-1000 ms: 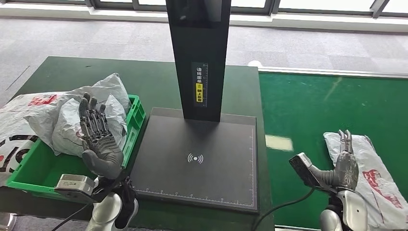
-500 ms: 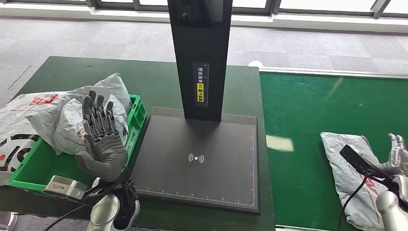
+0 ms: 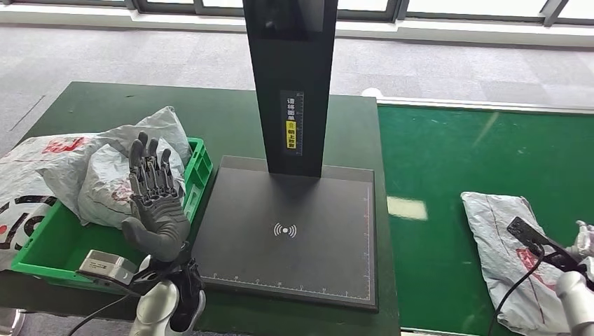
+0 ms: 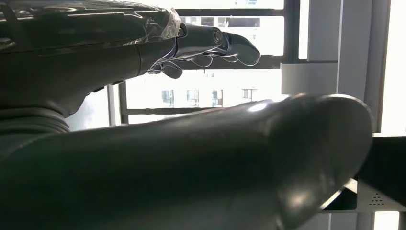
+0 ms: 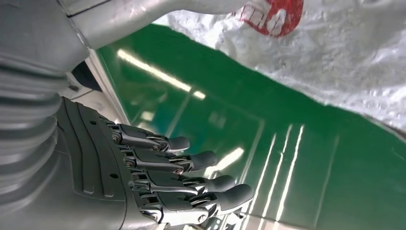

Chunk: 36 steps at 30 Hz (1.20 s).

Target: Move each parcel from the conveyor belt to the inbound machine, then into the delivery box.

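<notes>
Right hand (image 5: 158, 182) has slid off the parcel (image 3: 508, 255), fingers spread and empty

parcel (image 3: 508, 262): grey plastic bag, red print, lies flat on green conveyor belt (image 3: 448, 175), just beside right hand (image 3: 583, 241) fingers.

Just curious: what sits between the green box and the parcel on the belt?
In the head view, the black scanner platform lies between green box and parcel, then bare green belt.
</notes>
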Available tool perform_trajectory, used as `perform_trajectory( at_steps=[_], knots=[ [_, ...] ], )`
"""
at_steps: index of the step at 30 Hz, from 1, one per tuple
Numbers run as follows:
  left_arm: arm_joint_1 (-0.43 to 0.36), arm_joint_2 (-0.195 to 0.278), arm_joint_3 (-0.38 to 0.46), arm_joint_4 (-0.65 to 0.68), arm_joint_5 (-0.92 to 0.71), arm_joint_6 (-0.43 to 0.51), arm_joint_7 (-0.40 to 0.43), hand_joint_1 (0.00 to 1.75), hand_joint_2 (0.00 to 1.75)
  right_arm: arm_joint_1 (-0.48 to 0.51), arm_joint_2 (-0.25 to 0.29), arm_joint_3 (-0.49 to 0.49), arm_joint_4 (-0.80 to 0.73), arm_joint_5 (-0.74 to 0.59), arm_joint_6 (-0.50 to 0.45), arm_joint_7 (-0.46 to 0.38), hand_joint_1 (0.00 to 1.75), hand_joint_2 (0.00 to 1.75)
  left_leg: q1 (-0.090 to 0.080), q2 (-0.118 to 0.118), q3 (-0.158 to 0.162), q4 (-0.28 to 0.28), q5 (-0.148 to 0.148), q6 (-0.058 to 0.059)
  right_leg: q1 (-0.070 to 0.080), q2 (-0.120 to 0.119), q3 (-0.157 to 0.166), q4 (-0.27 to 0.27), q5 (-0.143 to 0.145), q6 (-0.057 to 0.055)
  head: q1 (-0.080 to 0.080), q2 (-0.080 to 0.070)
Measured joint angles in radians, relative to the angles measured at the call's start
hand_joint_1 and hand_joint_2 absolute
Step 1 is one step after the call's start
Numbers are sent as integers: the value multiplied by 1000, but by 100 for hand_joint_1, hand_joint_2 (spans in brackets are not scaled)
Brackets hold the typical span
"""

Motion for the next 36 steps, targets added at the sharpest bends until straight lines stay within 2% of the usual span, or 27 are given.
perform_trajectory(
  at_steps=[3, 10, 17, 18, 21, 22, 26, 36],
  knots=[
    [-1, 0, 0, 8, -8, 16, 0, 0, 0, -21, 35, 0, 50, -5, -1, -32, 0, 175, 0, 0, 0, 0, 0, 0, 0, 0, 0, 0, 0, 0, 0, 0],
    [-2, 0, 0, 23, -16, 56, 0, 0, 0, -18, 145, 0, 101, -81, -16, -170, 0, 175, 1, 0, 1, 0, 0, 0, 1, 0, 0, 0, 0, 0, 0, 0],
    [-4, 2, 0, 34, -19, 76, 0, 0, 0, -5, 186, 0, 117, -102, 61, -185, 0, 175, 1, 0, 1, 0, 0, 0, 1, 0, 0, 0, 0, 0, 0, 0],
    [-5, 2, 0, 36, -19, 76, 0, 0, 0, -5, 187, 0, 119, -99, 66, -178, 21, 175, 1, 0, 1, 0, 0, 0, 1, 0, 1, 0, 0, 0, 0, 0],
    [-12, 4, 0, 45, -17, 76, 0, 0, 0, -5, 189, 1, 126, -72, 91, -132, 152, 175, 1, 0, 3, 0, 0, 0, 1, 0, 2, -1, -1, 0, 0, 0],
    [-15, 5, 0, 48, -16, 76, 0, 0, 0, -4, 188, 2, 128, -59, 103, -112, 175, 175, 2, 0, 4, 0, 0, 0, 1, 0, 2, -1, -1, 0, 0, 0],
    [-19, 7, -1, 57, -15, 76, 0, 0, 0, 14, 170, 18, 126, -20, 125, -59, 175, 175, 2, -3, 9, 1, -1, 2, 1, -3, 9, -4, -2, 2, 0, 0],
    [-17, 7, -1, 58, -15, 76, 0, 0, 0, 53, 145, 46, 92, -10, 117, -30, 175, 175, 5, -5, 14, 1, -3, 5, 4, -5, 20, -10, -2, 4, 0, 0]
  ],
)
